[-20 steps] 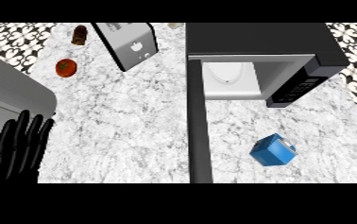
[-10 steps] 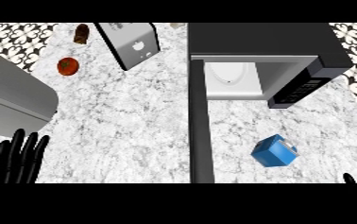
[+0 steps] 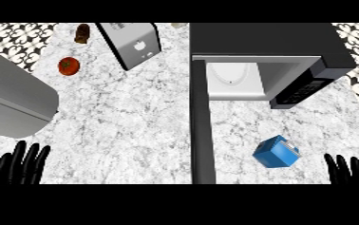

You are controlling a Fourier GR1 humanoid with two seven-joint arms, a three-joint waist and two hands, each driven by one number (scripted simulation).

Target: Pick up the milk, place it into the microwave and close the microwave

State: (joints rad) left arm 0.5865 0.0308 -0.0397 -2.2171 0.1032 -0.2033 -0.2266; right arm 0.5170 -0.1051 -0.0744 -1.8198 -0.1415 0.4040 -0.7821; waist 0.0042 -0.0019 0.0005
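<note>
Standing tilted on the counter [image 3: 126, 119] before the microwave [image 3: 266, 62], whose door [image 3: 202, 124] hangs wide to receive it, the milk [image 3: 276, 151] lies ungrasped; right hand [image 3: 341, 169] nearby and left hand [image 3: 24, 163] show straight, empty fingers.

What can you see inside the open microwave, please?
Inside the microwave only a white turntable plate shows; the roof hides the back of the cavity. The milk stands outside on the counter.
</note>
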